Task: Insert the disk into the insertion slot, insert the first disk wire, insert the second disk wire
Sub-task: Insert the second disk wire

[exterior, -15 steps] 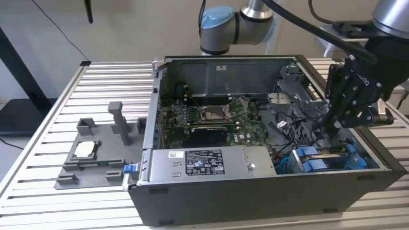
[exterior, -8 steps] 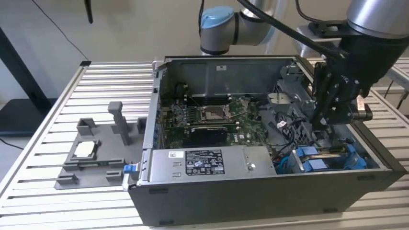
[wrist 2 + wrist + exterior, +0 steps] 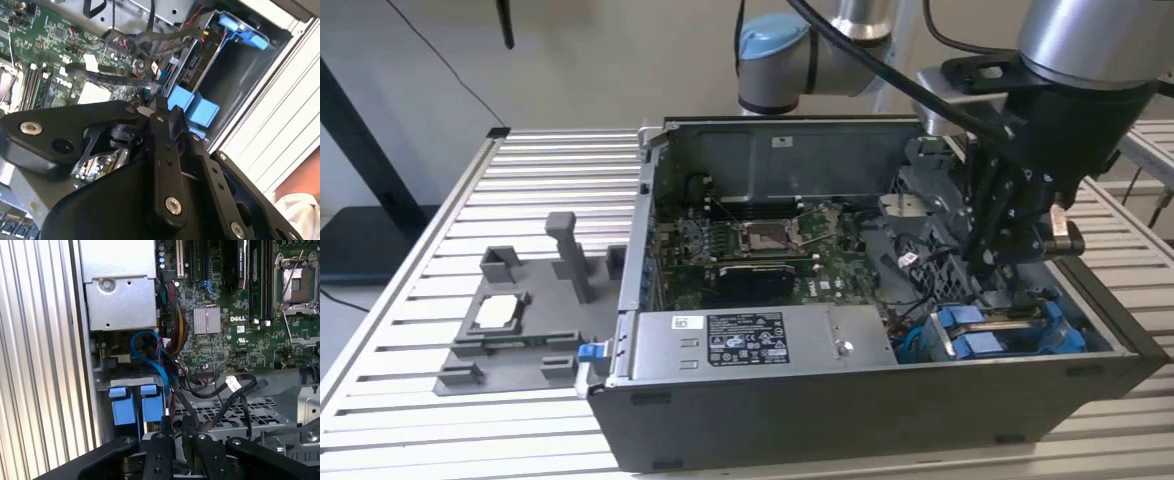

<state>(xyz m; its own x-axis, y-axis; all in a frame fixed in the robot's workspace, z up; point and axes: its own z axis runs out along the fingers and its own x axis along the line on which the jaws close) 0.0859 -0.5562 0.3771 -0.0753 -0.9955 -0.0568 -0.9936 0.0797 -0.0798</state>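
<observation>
The disk lies in the insertion slot at the open computer case's corner, on the exterior view's right. Its blue carrier tabs stick up there, and both wrist views show the tabs too. My gripper reaches down into the case just above the disk's inner end. In the second wrist view its fingertips are part open beside the end of a flat black disk wire with a white tag, close to the disk's connector. In the first wrist view the gripper stands beside the tabs, with black wires running to it.
The case stands on a slatted metal table. Inside are the motherboard, a silver power supply and a looped blue cable. A grey fixture sits at the exterior view's left. A person's sleeve is beside the case.
</observation>
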